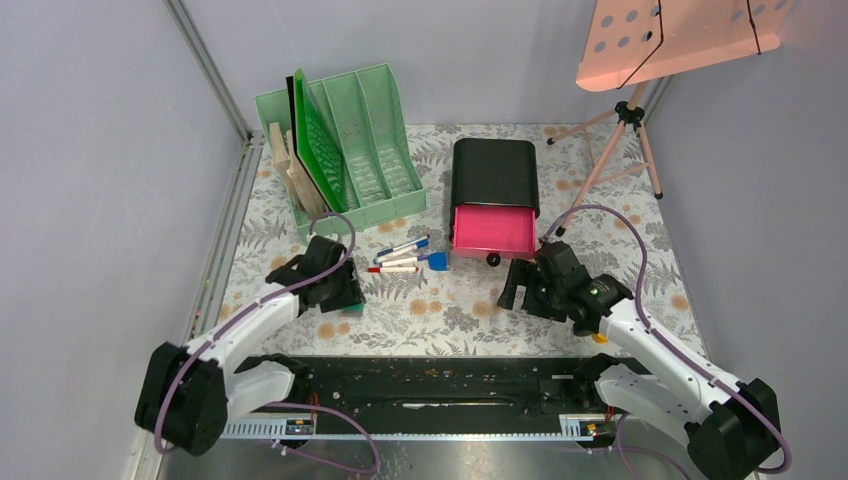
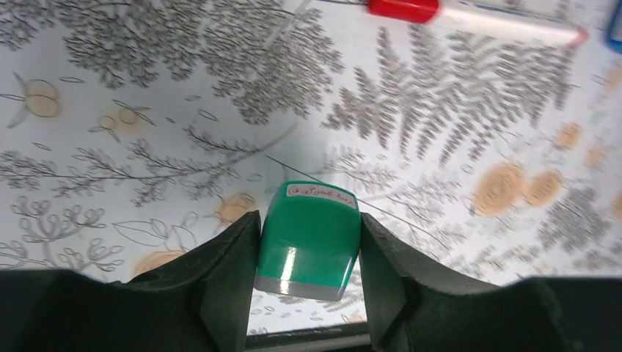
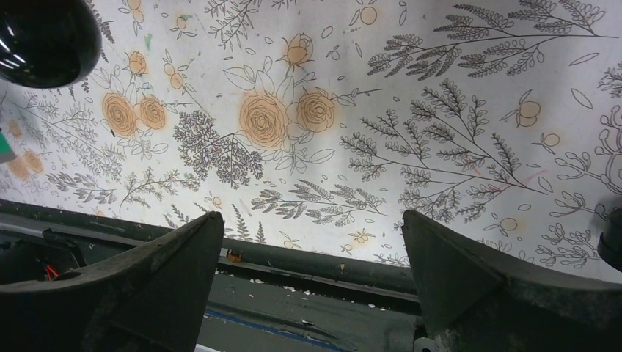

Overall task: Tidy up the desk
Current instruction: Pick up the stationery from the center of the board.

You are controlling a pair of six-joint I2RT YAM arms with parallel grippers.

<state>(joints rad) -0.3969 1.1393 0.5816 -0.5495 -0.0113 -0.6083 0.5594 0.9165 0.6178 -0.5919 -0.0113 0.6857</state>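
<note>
Green stamp was gripped squarely by left pincer, lower centre of left wrist view, likely for stowing. Right pincer was held wide open, empty, above worktop, which was spread across centre of top view.

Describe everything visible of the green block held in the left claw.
The green block is a small, glossy, plastic-looking piece with rounded edges. Its far end carries a white label with reddish handwriting too small to read; its near end has a grey band. The left claw is shut on it, with dark fingers pressing its two sides. It points away from the wrist, over the fern-printed desk. Whether it touches the cloth cannot be told.
</note>
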